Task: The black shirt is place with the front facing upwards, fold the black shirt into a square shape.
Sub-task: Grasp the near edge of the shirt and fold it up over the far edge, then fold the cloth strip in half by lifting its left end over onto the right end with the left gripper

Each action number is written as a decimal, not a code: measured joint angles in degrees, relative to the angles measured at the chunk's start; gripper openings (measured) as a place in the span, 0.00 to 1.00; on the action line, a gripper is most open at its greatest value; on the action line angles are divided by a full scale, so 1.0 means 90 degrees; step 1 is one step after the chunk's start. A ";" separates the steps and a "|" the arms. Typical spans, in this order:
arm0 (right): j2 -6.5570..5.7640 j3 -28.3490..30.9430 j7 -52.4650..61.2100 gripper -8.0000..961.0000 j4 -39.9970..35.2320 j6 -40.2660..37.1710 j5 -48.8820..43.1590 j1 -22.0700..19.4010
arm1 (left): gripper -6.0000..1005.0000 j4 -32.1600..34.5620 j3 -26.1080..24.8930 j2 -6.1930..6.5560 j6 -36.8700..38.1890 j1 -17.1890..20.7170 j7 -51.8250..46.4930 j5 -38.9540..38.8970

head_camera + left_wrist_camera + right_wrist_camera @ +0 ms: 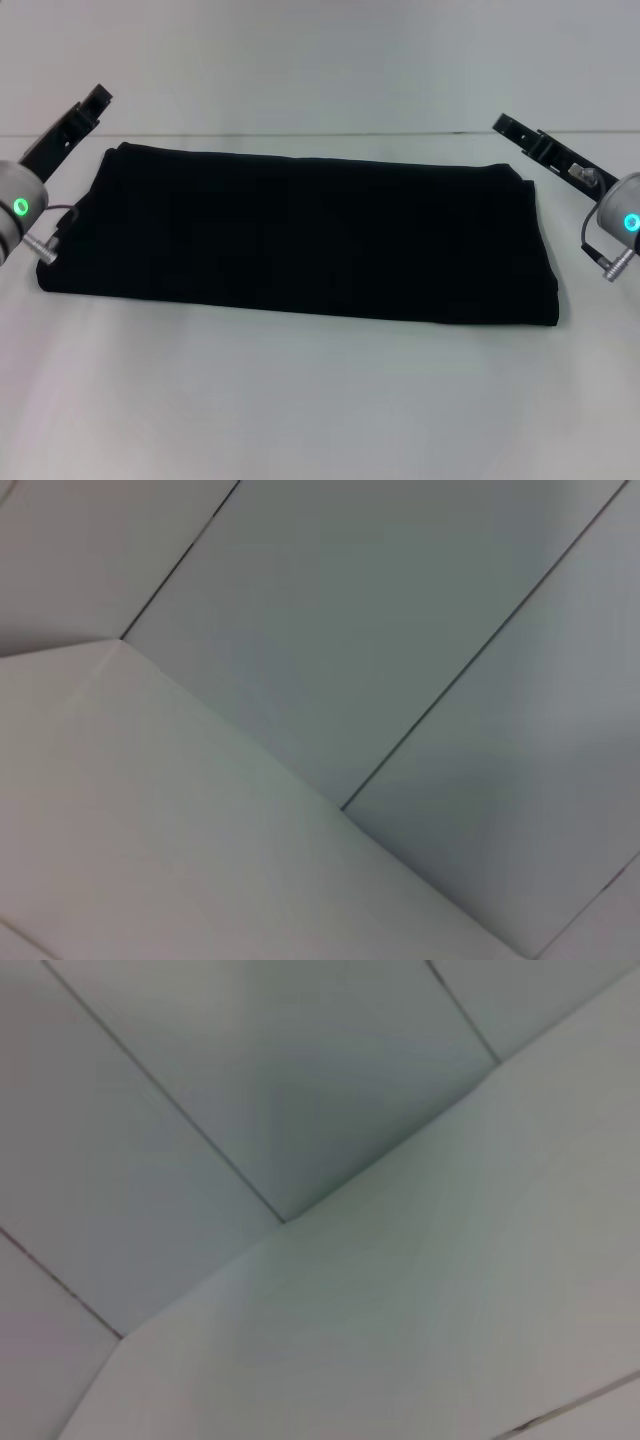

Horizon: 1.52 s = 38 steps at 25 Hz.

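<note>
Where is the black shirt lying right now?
In the head view, the black shirt lies folded into a wide rectangle across the middle of the white table, between the left hand and the right hand, touching neither.

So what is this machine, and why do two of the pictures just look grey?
It is a robot with two arms. The big picture comes from a camera on its head, looking down at a white table. A black shirt, already folded into a wide rectangle, lies there. The left tool waits beside one end and the right tool beside the other; neither holds anything. The grey pictures come from cameras on each wrist, which are seeing only plain pale panels, not the shirt.
</note>
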 joint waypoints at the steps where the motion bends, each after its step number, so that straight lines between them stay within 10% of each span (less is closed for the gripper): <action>1: -0.0016 -0.0060 -0.0014 0.58 -0.0031 -0.0189 -0.0041 -0.0053 | 0.46 0.0013 0.0095 0.0015 0.0119 0.0065 -0.0160 0.0022; 8: -0.0054 -0.1553 -0.0356 0.87 -0.0978 -0.2282 -0.0900 -0.0656 | 0.67 0.0967 0.2054 0.0278 0.1939 0.1144 -0.3306 0.0681; 17: -0.0024 -0.2683 -0.2229 0.98 -0.1209 -0.3528 -0.1171 -0.1281 | 0.85 0.2837 0.1868 0.0407 0.4131 0.2288 -0.6469 0.2547; 38: -0.0004 -0.3002 -0.2958 0.98 -0.1056 -0.3585 -0.1181 -0.1572 | 0.87 0.2288 0.1526 0.0512 0.2920 0.2132 -0.7239 0.3719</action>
